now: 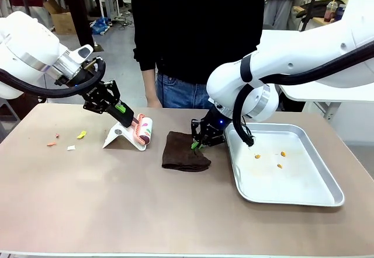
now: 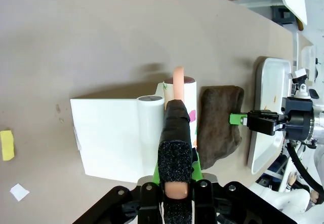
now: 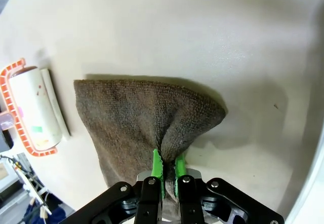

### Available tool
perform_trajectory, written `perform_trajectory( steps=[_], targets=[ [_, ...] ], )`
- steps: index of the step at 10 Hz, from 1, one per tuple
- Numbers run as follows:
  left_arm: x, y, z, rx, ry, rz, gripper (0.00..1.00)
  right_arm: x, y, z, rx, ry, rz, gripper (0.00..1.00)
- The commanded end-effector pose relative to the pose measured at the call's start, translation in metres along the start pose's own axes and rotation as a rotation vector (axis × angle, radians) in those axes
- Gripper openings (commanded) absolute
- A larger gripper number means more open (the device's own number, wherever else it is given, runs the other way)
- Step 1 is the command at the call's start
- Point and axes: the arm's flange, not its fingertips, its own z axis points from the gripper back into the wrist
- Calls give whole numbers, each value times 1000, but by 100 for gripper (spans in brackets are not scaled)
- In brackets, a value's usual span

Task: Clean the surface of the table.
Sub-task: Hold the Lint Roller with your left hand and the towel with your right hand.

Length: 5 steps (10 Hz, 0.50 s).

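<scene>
The tan table point(image 1: 117, 205) carries a dark brown cloth point(image 1: 182, 153) near its middle. My right gripper point(image 1: 196, 143) is shut on the cloth's right edge, and in the right wrist view the green fingertips point(image 3: 158, 164) pinch a bunched fold of the cloth point(image 3: 136, 117). To the left, a lint roller point(image 1: 144, 128) with a pink frame rests on a white stand point(image 1: 118, 136). My left gripper point(image 1: 125, 111) is shut on the roller's pink handle point(image 2: 178, 76). Small scraps lie at the left: a yellow scrap point(image 1: 82, 134), an orange scrap point(image 1: 52, 143) and a white scrap point(image 1: 71, 147).
A silver metal tray point(image 1: 318, 197) holding a few orange crumbs point(image 1: 280, 166) sits on the right of the table. A person in a black top point(image 1: 193, 30) stands at the far edge. The near half of the table is bare.
</scene>
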Motion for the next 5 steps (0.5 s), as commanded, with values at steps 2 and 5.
perform_trajectory(
  steps=[2,5],
  targets=[
    [-1,-1,2,-32,-19,-17,0,-3,-8,1,48,25,11,0],
    [-9,-3,22,-169,-6,-70,0,-5,-31,29,363,117,59,0]
  ],
)
